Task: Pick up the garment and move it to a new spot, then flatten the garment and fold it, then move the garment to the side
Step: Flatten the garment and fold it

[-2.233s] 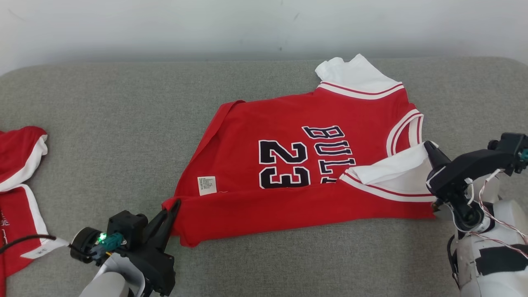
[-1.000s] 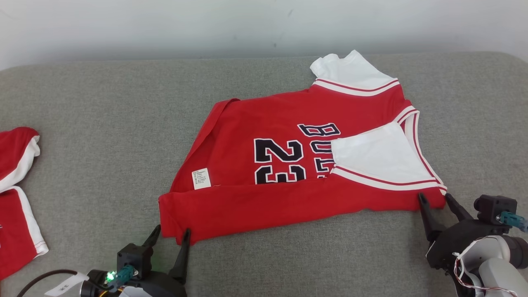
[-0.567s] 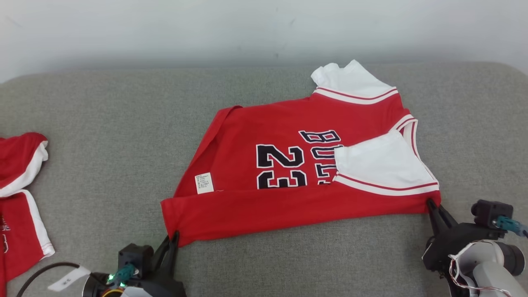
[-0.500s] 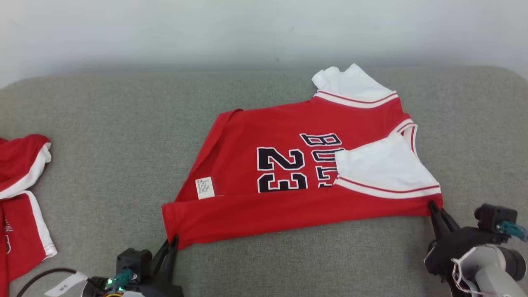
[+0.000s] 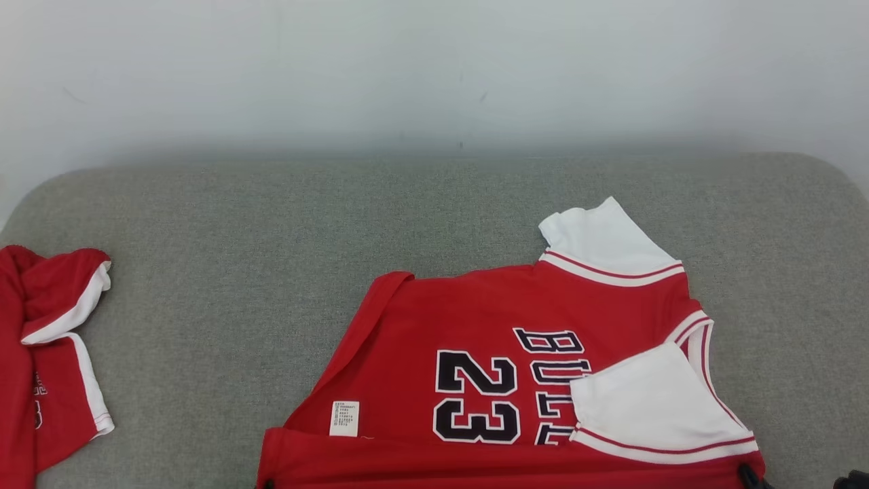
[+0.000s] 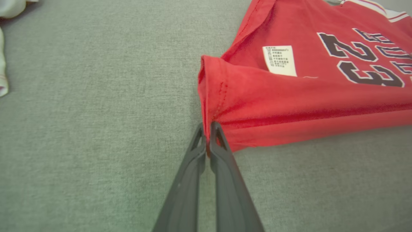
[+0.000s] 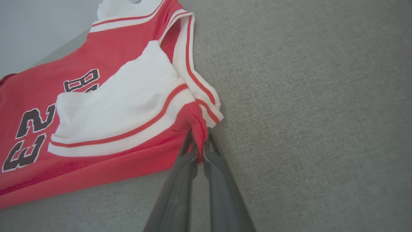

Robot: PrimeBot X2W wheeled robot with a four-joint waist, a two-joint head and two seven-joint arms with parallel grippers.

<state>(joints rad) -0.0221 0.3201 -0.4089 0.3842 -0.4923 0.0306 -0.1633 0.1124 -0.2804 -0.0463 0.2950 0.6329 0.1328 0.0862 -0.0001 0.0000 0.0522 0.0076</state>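
The garment (image 5: 475,326) is a red jersey with "23", black lettering and white sleeves, lying on the grey cushioned surface (image 5: 237,224) with its near edge folded over. In the left wrist view my left gripper (image 6: 208,132) is shut on the garment's (image 6: 289,96) near hem corner, beside the white label (image 6: 279,60). In the right wrist view my right gripper (image 7: 199,141) is shut on the garment's (image 7: 106,96) other near corner, just below the folded white sleeve (image 7: 122,96). The right gripper's dark tip (image 5: 747,474) shows at the head view's bottom edge.
A second red and white garment (image 5: 47,360) lies at the surface's left end, well apart. Bare grey surface stretches behind and to the left of the jersey. A pale wall (image 5: 407,68) rises behind the surface's far edge.
Both grippers have gone from open to shut, each on a near corner of the garment. The head camera has tilted up, so the garment sits lower in its view.
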